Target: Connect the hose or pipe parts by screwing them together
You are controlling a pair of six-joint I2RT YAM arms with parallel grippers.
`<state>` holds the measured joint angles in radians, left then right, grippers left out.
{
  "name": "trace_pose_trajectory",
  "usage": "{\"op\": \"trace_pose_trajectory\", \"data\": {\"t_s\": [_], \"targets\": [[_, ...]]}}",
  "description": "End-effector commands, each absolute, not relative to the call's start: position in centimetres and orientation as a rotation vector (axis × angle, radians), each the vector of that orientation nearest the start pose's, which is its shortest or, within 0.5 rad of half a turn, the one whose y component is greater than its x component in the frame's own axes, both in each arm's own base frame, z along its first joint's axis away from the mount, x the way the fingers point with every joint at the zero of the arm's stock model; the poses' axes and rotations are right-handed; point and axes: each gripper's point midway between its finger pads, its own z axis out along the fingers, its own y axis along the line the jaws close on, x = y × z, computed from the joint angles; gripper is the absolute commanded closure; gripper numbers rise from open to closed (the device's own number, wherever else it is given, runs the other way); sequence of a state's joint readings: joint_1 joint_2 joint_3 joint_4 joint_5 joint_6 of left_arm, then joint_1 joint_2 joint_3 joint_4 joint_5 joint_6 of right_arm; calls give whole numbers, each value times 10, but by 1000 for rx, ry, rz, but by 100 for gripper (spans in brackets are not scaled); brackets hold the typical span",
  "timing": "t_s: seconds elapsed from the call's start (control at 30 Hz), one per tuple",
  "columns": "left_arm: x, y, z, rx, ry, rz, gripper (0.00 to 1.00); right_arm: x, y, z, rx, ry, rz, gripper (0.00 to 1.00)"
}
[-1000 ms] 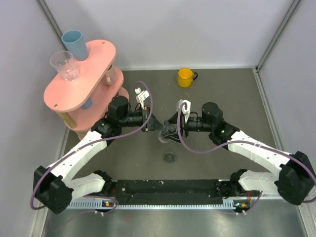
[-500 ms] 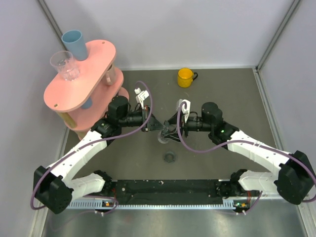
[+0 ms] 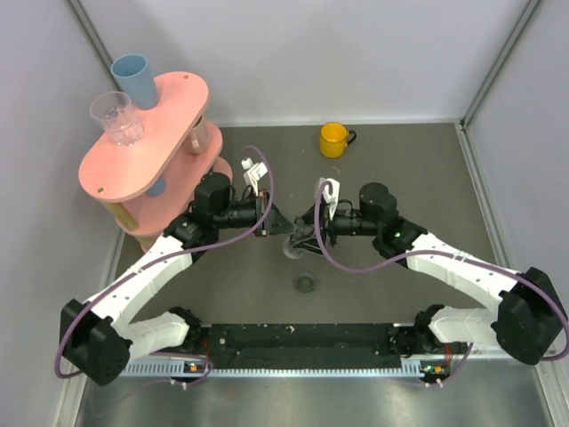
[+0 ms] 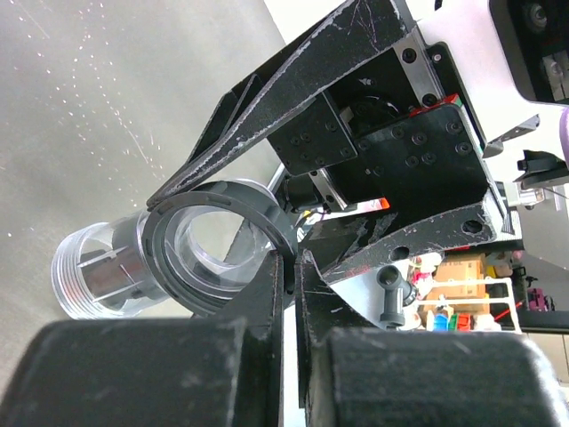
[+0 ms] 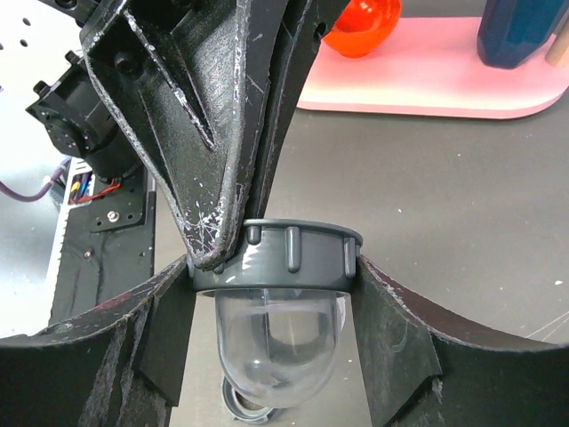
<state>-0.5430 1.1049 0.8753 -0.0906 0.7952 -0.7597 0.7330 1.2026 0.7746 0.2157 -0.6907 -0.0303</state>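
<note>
squarely over the middle of the bench [image 3: 418, 178], your two arms meet tip to tip at the fitting [image 3: 292, 248], a clear stub with a grey ribbed collar [image 5: 284, 258] round it. your right pincer [image 5: 274, 271] holds it: one finger presses each side of the collar, and the clear domed end hangs beneath, off the bench. your left pincer [image 4: 289, 265] points in from the opposite side, narrow, its fingers almost together with only a slit between them. its tips sit at the collar's rim, but whether they nip that rim you cannot tell. seen from the left wrist, the fitting's open mouth faces the camera and its clear threaded end juts out to the left, past the collar. a small dark ring [image 3: 306, 283] lies flat on the bench, near the fitting on the side of the arm bases and apart from it. at the far edge stands a yellow mug [image 3: 333, 140], handle to the right, well apart from the arms. to your left rises a pink three-tier shelf [image 3: 169, 133]. a blue cup [image 3: 133, 78] and a clear glass [image 3: 116, 117] stand on its top tier, and the right wrist view shows something orange [image 5: 360, 22] on one of its tiers, too cropped to name.
</note>
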Motion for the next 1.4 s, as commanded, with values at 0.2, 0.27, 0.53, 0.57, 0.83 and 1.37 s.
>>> {"op": "trace_pose_trajectory", "data": {"t_s": [0.2, 0.27, 0.53, 0.57, 0.83, 1.37], "targets": [[197, -271, 301, 371, 2032, -1472, 44, 204, 324, 273, -1130, 1300, 994, 73], [205, -258, 299, 283, 2047, -1393, 48, 199, 322, 284, -1127, 1267, 1009, 75], [219, -221, 279, 68, 2109, -1259, 67, 179, 313, 303, -1083, 1171, 1079, 76], [219, -222, 277, 78, 2113, -1267, 68, 176, 313, 307, -1075, 1146, 1092, 76], [209, -244, 269, 155, 2090, -1465, 72, 163, 312, 334, -1020, 1033, 1175, 78], [202, -274, 247, 170, 2111, -1519, 75, 163, 312, 344, -1001, 1004, 1184, 79]]}}
